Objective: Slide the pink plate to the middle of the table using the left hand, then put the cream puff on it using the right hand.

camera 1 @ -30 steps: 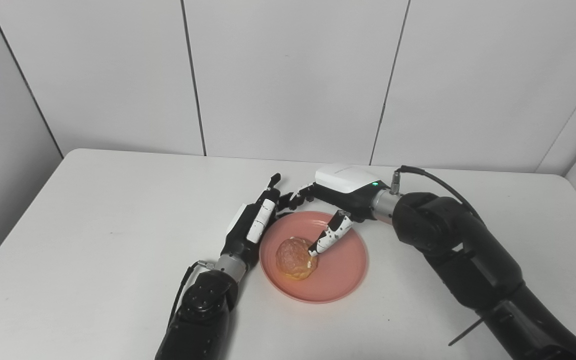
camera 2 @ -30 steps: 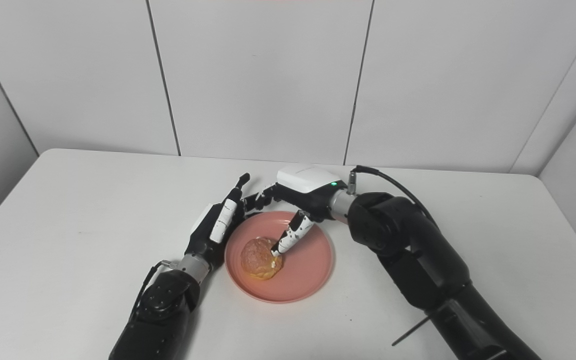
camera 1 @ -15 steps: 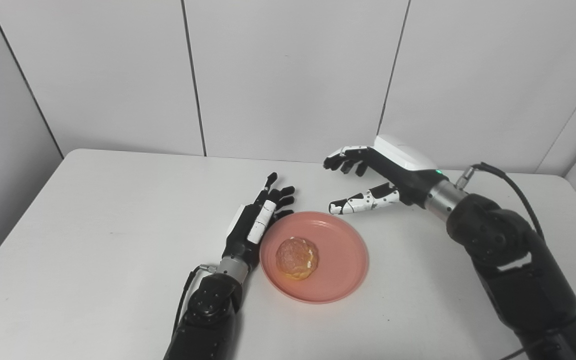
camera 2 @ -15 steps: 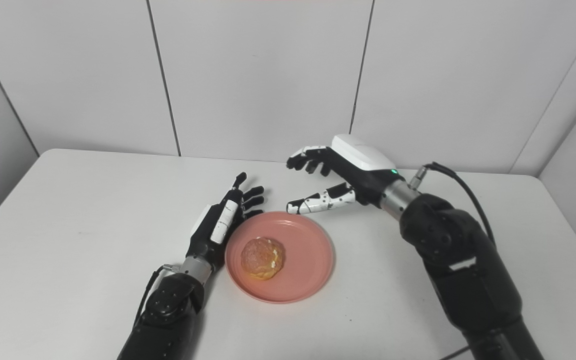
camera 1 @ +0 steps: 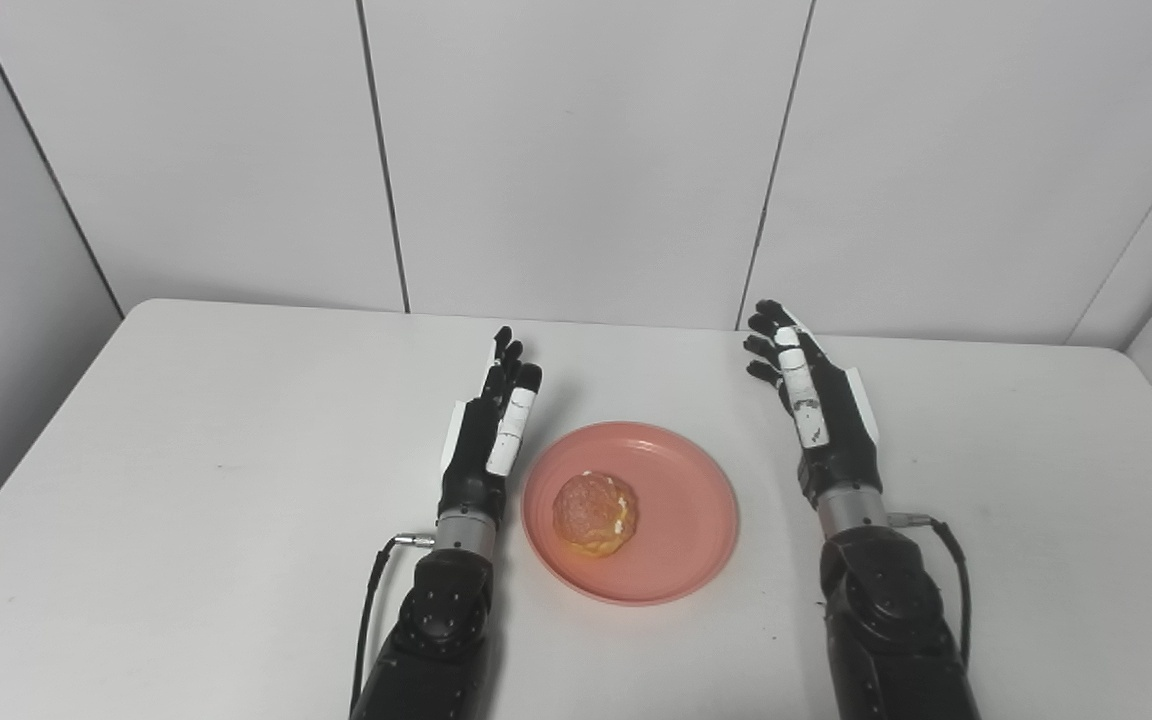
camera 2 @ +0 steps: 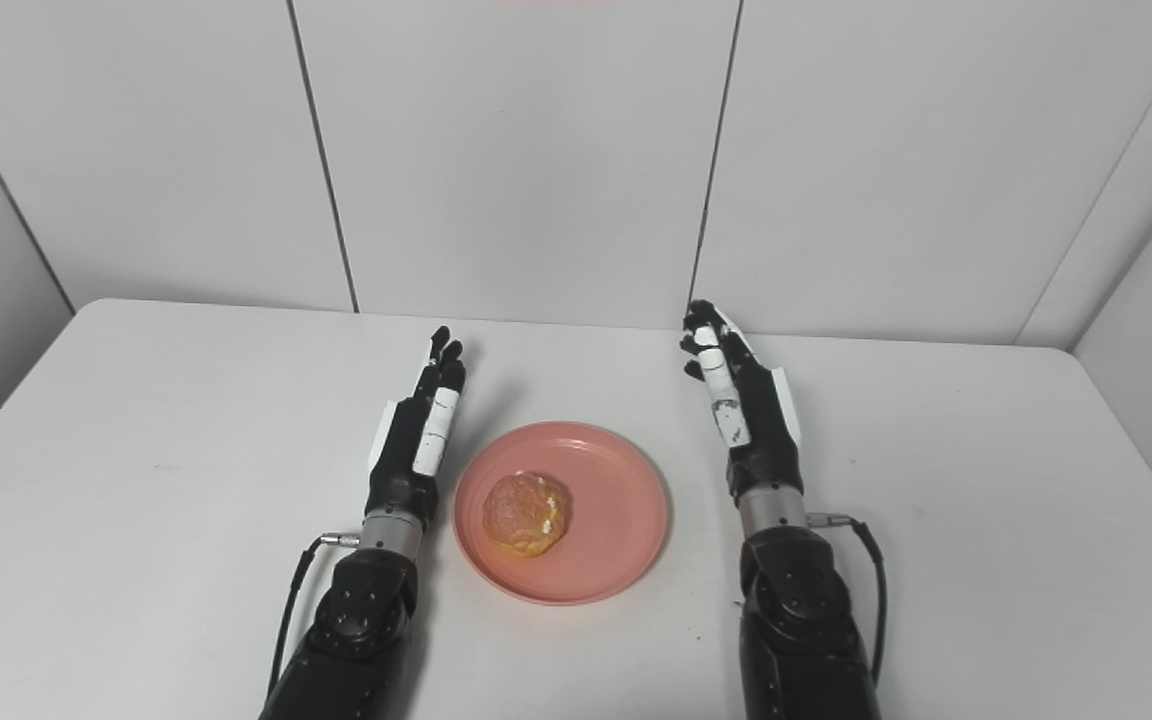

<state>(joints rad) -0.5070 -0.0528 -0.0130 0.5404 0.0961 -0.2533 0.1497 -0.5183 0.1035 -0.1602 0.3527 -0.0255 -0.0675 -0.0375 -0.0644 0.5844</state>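
Both forearms are running off the bottom edge — nothing of the upper arms is showing. The tabletop (camera 1: 186, 450) is being cut off at the bottom and both side edges. The cream puff (camera 1: 593, 513) is covering part of the plate (camera 1: 686, 520) — its underside is staying hidden.

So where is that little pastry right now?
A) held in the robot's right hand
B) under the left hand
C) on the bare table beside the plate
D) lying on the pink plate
D: the cream puff sits on the pink plate, a bit left of its middle, while the left hand and the right hand are open and empty on either side.
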